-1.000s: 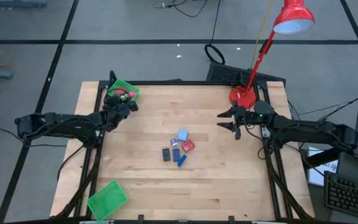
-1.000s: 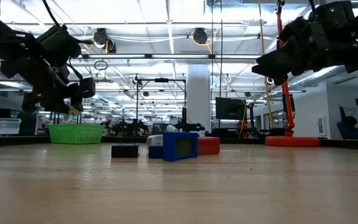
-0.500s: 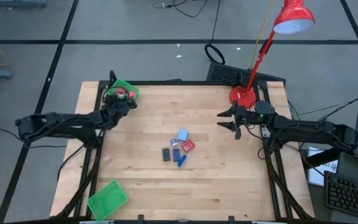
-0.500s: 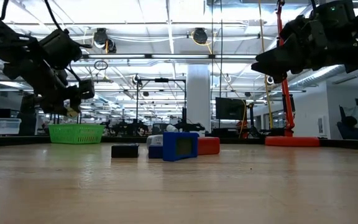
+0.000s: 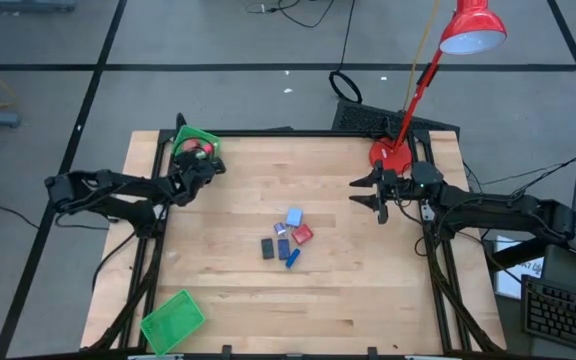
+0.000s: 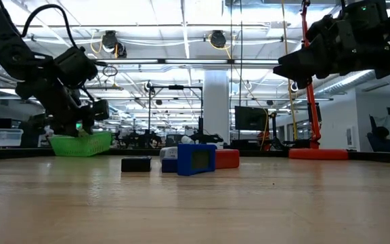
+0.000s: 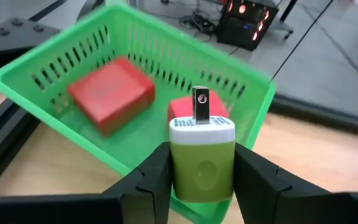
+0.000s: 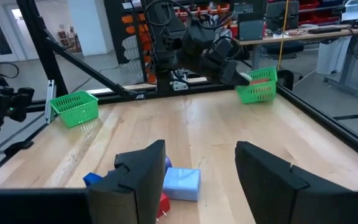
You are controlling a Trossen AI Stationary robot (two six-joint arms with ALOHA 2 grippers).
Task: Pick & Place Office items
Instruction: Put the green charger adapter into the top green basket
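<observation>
A pale wooden table [image 5: 348,290] stands on a grey floor in a workshop hall with ceiling lights. A red lamp [image 5: 438,70] rises at its far right corner; one green basket [image 5: 196,143] sits at the far left, another [image 5: 173,320] near left. The left gripper [image 7: 202,180], fingers clamped on a green plug [image 7: 202,160], is at the far basket, which contains two red blocks [image 7: 110,93]. The right gripper [image 5: 373,195] hovers, fingers apart. Small blue, red and black pieces [image 5: 288,238] cluster mid-table.

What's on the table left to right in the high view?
Green tray at the near left corner → left gripper holding a green charger by the far green tray → cluster of office items → right gripper → red lamp base.
</observation>
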